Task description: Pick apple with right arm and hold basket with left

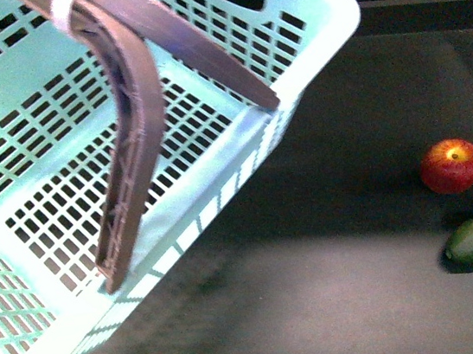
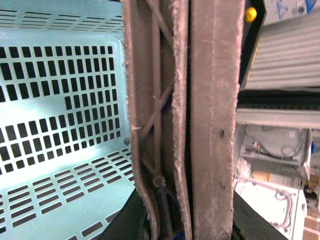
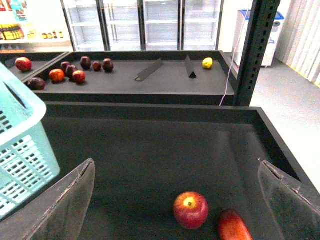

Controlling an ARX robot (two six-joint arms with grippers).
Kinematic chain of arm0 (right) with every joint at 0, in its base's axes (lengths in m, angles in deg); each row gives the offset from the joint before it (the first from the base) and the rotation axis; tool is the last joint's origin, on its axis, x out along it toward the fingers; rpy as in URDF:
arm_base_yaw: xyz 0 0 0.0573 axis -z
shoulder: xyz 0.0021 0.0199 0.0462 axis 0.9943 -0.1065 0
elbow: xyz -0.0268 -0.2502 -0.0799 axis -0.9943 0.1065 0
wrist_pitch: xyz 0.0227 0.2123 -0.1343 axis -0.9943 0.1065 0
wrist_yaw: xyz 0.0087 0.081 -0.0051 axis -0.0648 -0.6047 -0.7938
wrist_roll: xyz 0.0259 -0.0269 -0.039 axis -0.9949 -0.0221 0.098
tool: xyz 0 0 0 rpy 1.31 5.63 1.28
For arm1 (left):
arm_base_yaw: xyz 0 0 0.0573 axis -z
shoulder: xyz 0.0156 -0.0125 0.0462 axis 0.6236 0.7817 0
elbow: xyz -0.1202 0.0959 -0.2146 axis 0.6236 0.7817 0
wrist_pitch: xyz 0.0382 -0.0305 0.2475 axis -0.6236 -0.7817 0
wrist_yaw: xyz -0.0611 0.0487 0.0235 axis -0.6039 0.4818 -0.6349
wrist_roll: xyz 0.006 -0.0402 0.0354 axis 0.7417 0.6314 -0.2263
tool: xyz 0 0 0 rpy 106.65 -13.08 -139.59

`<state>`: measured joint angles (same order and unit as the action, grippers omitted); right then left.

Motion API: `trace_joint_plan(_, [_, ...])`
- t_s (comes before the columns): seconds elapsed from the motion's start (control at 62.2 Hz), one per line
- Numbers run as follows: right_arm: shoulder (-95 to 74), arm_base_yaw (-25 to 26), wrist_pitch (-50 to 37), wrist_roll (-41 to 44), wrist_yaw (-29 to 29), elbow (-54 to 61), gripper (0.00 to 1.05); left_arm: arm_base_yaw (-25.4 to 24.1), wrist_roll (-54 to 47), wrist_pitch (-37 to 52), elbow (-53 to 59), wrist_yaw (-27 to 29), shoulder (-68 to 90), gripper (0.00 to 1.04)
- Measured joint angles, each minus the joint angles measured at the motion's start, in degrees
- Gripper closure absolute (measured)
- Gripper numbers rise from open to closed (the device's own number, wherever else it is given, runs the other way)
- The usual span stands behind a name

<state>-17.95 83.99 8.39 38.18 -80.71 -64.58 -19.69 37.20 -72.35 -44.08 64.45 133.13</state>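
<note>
Apple (image 1: 451, 165) sits on the dark shelf (image 1: 329, 217), right of the basket (image 1: 310, 10), just beside a darker fruit (image 3: 232, 227). Right gripper (image 3: 175, 165) hovers, fingers wide apart: centre it, avoid that neighbour. Left gripper (image 2: 190, 225) looks clamped on the basket's handles (image 2: 210, 120).

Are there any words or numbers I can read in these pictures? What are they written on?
No text here is clear enough to read.
The colourful packages far back in the right wrist view: printing too blurred.
The bottles just under them: labels too small.
The pale box in the left wrist view: marks too blurred.
The basket and the apple: no writing shows on them.
</note>
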Motion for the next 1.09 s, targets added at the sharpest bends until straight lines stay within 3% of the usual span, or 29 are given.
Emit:
trace_joint_plan(0.225, [0.0, 0.0, 0.0, 0.0, 0.0, 0.0, 0.09, 10.4, -1.3, -2.1, -2.8, 2.3, 0.0, 0.86])
trace_joint_plan(0.45, [0.0, 0.0, 0.0, 0.0, 0.0, 0.0, 0.09, 16.8, -3.9, -1.4, -4.6, 2.6, 0.3, 0.86])
trace_joint_plan(1.094, [0.0, 0.0, 0.0, 0.0, 0.0, 0.0, 0.09, 17.1, -5.0, -1.4, -4.6, 2.8, 0.3, 0.87])
